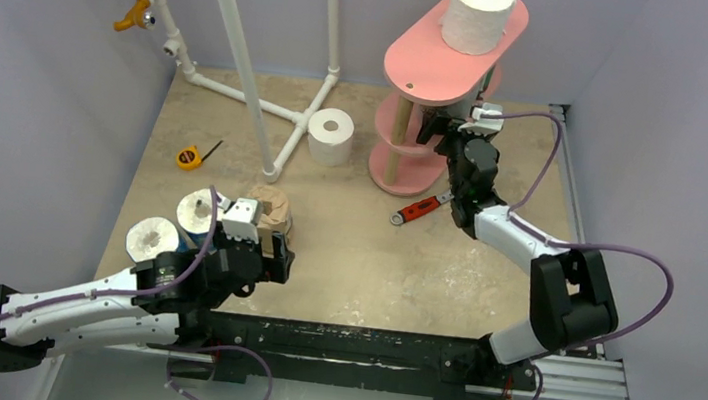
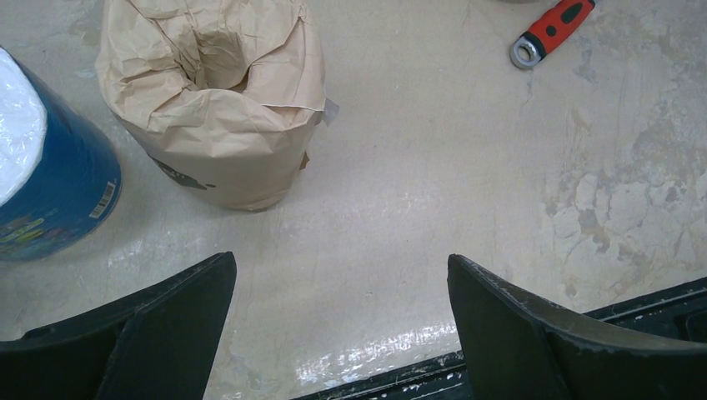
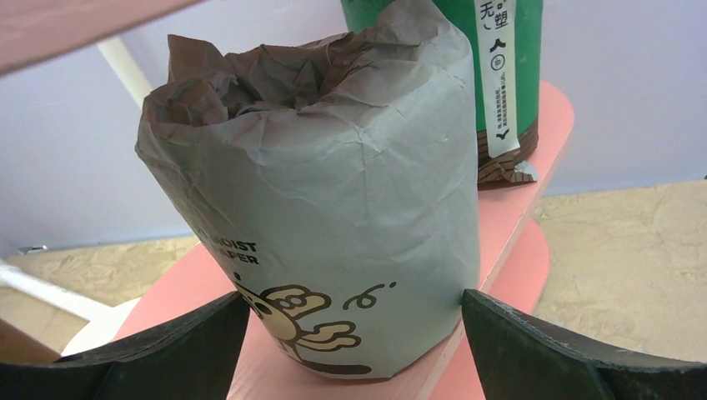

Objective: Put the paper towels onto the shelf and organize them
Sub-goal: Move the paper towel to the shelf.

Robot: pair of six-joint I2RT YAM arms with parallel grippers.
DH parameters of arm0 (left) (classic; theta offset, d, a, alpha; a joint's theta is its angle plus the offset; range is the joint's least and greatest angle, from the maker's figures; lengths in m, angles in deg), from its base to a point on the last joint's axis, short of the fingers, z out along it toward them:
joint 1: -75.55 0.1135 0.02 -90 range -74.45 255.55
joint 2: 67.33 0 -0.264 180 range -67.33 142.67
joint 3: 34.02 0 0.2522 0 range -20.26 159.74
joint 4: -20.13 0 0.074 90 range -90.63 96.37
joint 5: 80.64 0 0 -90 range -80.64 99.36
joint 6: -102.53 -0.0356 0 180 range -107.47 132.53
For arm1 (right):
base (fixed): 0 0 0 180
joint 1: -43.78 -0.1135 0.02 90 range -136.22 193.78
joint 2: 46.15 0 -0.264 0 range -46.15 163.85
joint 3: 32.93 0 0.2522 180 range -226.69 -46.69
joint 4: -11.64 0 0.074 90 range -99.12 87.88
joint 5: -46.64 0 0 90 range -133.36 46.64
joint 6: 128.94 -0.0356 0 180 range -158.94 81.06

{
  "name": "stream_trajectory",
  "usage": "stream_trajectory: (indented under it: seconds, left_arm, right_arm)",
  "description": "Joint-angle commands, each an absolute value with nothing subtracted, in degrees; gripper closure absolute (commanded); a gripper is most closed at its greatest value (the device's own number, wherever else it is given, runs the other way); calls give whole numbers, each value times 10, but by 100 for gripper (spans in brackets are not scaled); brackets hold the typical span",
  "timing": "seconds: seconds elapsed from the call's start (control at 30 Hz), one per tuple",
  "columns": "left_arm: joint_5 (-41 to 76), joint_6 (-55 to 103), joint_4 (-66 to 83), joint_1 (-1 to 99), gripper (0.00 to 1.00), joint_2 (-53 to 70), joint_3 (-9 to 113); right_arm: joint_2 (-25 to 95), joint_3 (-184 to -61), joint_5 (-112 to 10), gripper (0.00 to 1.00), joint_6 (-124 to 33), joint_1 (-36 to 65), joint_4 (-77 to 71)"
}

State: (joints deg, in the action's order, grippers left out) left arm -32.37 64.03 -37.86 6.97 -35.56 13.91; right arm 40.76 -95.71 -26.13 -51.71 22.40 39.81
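Note:
The pink shelf (image 1: 415, 66) stands at the back right with a white roll (image 1: 479, 13) on its top board. My right gripper (image 1: 436, 129) reaches in at the middle board (image 3: 508, 208). It is open (image 3: 354, 304), one finger on each side of a grey roll (image 3: 325, 192) standing there. A green-wrapped roll (image 3: 467, 75) stands behind it. My left gripper (image 1: 274, 251) is open and empty (image 2: 342, 275), low over the floor near a tan roll (image 2: 217, 100) and a blue-wrapped roll (image 2: 50, 167). Another white roll (image 1: 153, 238) and a far one (image 1: 330, 135) stand on the floor.
A red-handled wrench (image 1: 419, 209) lies on the floor by the shelf's foot, also in the left wrist view (image 2: 550, 29). A yellow tape measure (image 1: 190, 156) lies at the left. The white pipe frame (image 1: 245, 57) stands at the back. A black rail (image 1: 363, 347) runs along the near edge.

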Motion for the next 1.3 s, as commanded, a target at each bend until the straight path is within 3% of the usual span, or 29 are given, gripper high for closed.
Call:
stream_trajectory:
  seconds: [0.0,1.27]
  left_arm:
    - [-343,640,-369,73,2,-348,154]
    - [-364,634,-371,73,2,-328,161]
  right_arm:
    - [419,-973,-240,2,-511,232,455]
    - [509,-1036,-244,2,-533,255,499]
